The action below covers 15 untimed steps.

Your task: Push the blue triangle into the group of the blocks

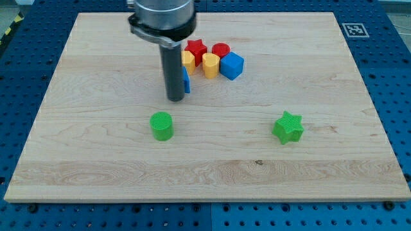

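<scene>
A: Where is my tip now?
B: It stands on the bench; this hand is only a rod and holds nothing. The blue triangle touches its right side in the picture, mostly hidden, so I cannot tell its direction.
A: And the group?
B: Just beyond: red star, red cylinder, two yellow blocks, blue cube

No readable words, brand names or numbers anywhere. Only sign: a black-and-white square marker on the blue surface just outside the top right corner of the wooden board, its pattern too small to make out.
</scene>
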### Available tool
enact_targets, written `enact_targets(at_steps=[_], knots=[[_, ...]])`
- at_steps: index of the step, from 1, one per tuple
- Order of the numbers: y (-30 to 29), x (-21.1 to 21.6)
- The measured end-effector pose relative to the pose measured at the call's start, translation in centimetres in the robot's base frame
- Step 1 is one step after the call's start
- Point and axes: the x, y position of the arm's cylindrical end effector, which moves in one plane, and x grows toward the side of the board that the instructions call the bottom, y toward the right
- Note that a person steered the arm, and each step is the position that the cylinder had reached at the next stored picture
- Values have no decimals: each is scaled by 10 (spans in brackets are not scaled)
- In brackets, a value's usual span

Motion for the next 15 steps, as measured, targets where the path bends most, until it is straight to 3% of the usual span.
enact_targets(at_steps=[4, 13, 15], knots=[[-29, -16], [17, -23], [-1, 9]])
